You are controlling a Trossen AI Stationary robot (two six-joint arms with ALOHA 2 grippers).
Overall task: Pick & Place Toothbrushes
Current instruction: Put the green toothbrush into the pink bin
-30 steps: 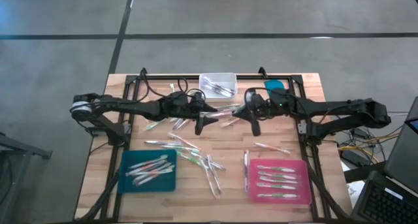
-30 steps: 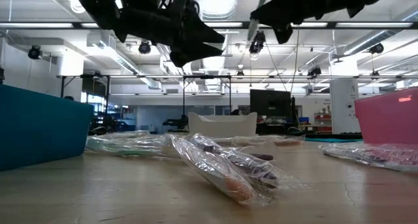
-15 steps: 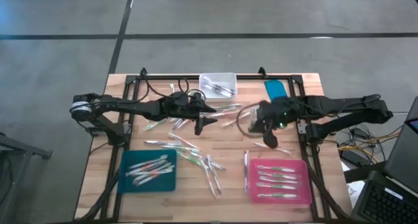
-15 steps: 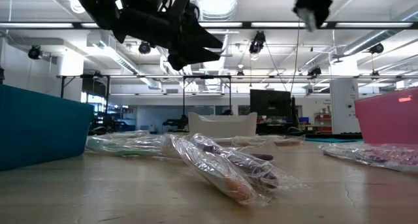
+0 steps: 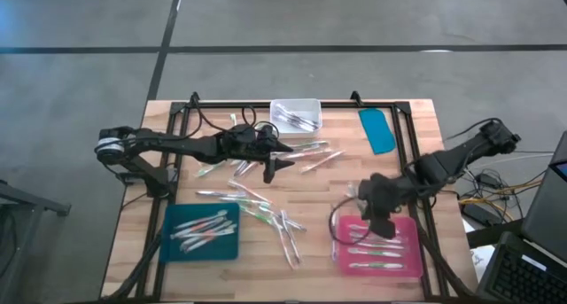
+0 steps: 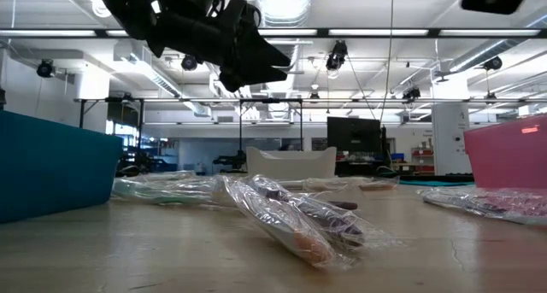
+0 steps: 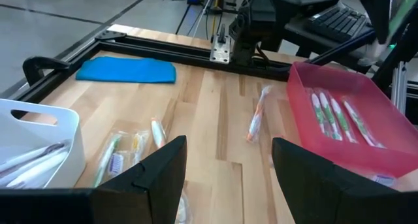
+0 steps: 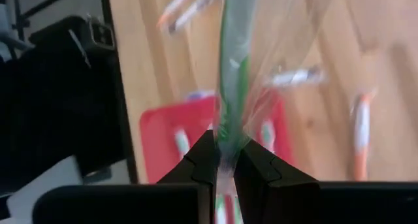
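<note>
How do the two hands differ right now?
The left hand is open and empty, hanging above the loose toothbrushes mid-table; the right hand is shut on a green wrapped toothbrush. It is at the pink tray. Both are off the table.

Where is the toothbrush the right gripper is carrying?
The right gripper is shut on a green toothbrush; in the high view it hangs over the pink tray's upper left corner, on the table's right side.

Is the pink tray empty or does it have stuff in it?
Not empty. The pink tray holds a few toothbrushes, side by side, seen from above.
</note>
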